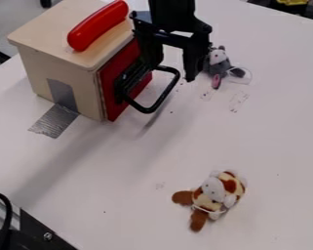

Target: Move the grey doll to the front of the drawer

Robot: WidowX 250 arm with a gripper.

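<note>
One box of pale, smooth wood (pixel 62 63) stands at the left, with a crinkled strip of silver tape (pixel 53 120) running down its side onto the flat white table (pixel 263 127). On top lies one glossy, rounded red bar (pixel 98 25). Its one red drawer (pixel 109 95) bears one black looped handle (pixel 147 108). The gripper (pixel 171 72) hangs above, fingers wide apart, grasping nothing. Two plush dolls follow: a brown-and-white one (pixel 212 190) at lower centre-right, and the fuzzy grey doll (pixel 218 62), just beside the gripper's right-hand finger.
</note>
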